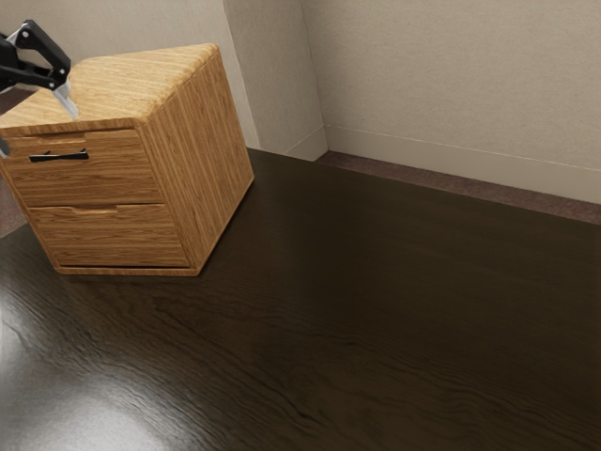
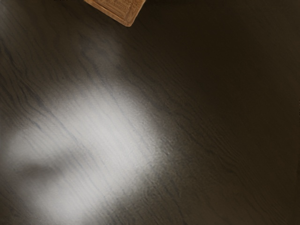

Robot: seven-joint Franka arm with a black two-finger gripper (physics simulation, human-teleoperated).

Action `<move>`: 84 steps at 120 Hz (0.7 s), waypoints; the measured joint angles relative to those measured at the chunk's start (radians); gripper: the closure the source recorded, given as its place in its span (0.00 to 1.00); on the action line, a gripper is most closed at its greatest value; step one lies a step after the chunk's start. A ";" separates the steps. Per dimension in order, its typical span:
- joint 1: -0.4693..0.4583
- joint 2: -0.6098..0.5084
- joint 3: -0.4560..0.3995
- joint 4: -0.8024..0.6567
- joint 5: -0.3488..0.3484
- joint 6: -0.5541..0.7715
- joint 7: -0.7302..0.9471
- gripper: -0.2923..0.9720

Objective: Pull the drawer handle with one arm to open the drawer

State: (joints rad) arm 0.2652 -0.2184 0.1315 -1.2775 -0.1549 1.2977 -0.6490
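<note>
A light wooden cabinet (image 1: 178, 141) stands on the dark surface at the exterior view's left. Its front holds two drawers. The upper drawer (image 1: 89, 174) carries a black bar handle (image 1: 58, 156) and sits flush with the front. The lower drawer (image 1: 108, 235) is flush as well. My black gripper (image 1: 35, 120) hangs at the exterior view's upper left, above and in front of the black handle and apart from it. One light fingertip (image 1: 66, 100) shows in front of the cabinet's top edge, a second at the frame's edge, so the gripper is open and holds nothing. A cabinet corner (image 2: 118, 10) shows in the wrist view.
The dark wood surface (image 1: 376, 319) stretches wide to the exterior view's right and front. Beige walls (image 1: 451, 75) with a skirting board run behind it. A bright glare patch (image 2: 93, 140) lies on the dark surface under my hand.
</note>
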 joint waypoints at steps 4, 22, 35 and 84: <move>-0.002 -0.001 0.037 0.000 -0.005 0.013 -0.034 0.23; 0.020 -0.002 0.123 -0.054 -0.003 0.090 -0.165 0.24; 0.036 -0.030 0.148 -0.092 0.020 0.125 -0.245 0.25; 0.039 0.013 0.249 -0.077 0.044 0.141 -0.510 0.23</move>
State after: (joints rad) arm 0.3043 -0.2055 0.3807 -1.3544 -0.1110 1.4385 -1.1586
